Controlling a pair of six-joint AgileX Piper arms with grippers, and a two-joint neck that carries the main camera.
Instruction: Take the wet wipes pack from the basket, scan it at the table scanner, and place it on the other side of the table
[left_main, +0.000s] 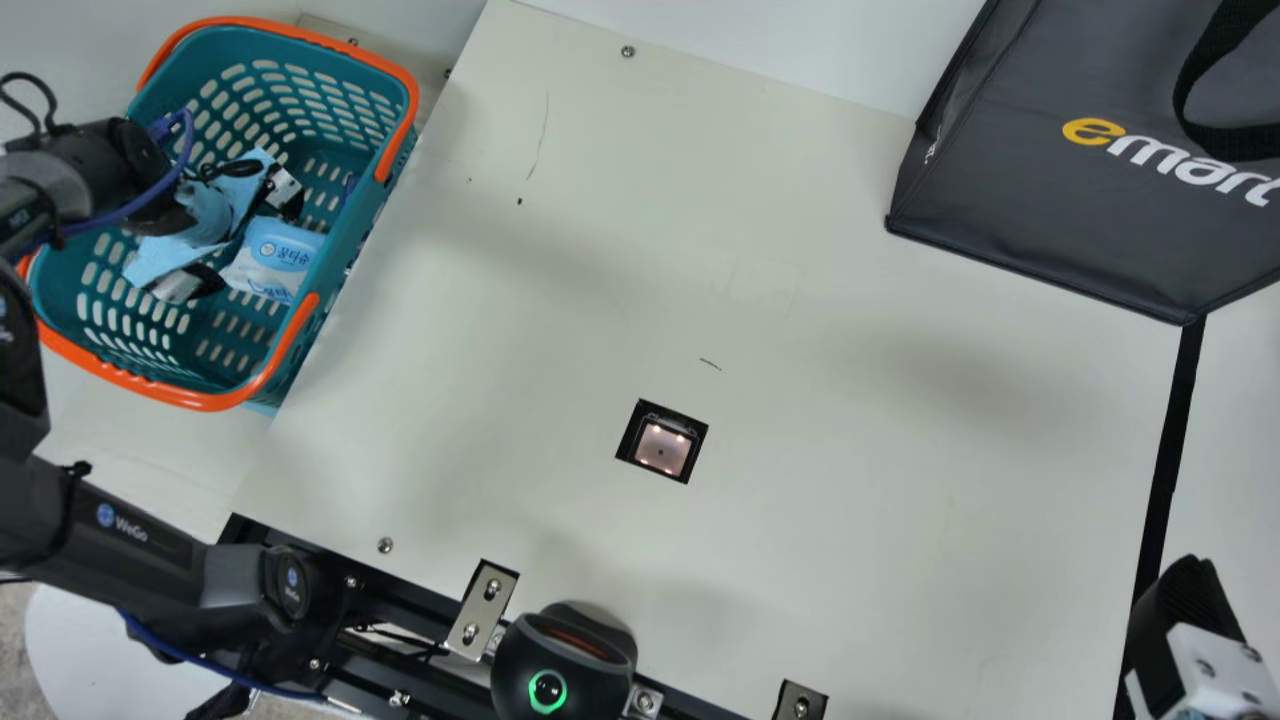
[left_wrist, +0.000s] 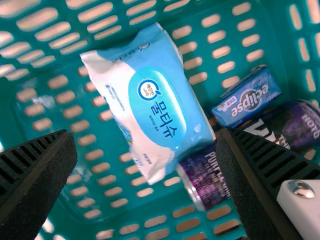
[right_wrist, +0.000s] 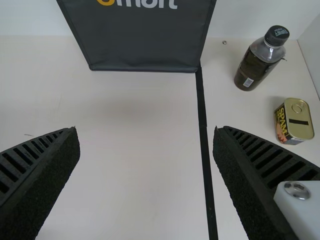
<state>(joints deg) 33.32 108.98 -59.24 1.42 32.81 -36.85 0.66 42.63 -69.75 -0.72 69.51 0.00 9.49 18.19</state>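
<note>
My left gripper (left_main: 250, 243) is open above the basket (left_main: 365, 75) at the main view's upper left, near the light blue and white wet wipes pack (left_main: 275, 262). In the left wrist view the wipes pack (left_wrist: 160, 112) lies on the basket's floor, label up, between and beyond the spread fingers of the left gripper (left_wrist: 145, 140), held by neither. The table scanner (left_main: 662, 443) is a square black-framed window in the tabletop. My right gripper (left_main: 1190, 610) is at the main view's lower right; in its wrist view the right gripper (right_wrist: 147, 137) stands open over bare table.
A purple can (left_wrist: 207, 177) and a small blue box (left_wrist: 248, 97) lie by the pack. A dark bag (left_main: 1060, 170) stands at the main view's upper right. A black strip (right_wrist: 202, 117) crosses the table; beyond it are a bottle (right_wrist: 257, 62) and a food tin (right_wrist: 295, 122).
</note>
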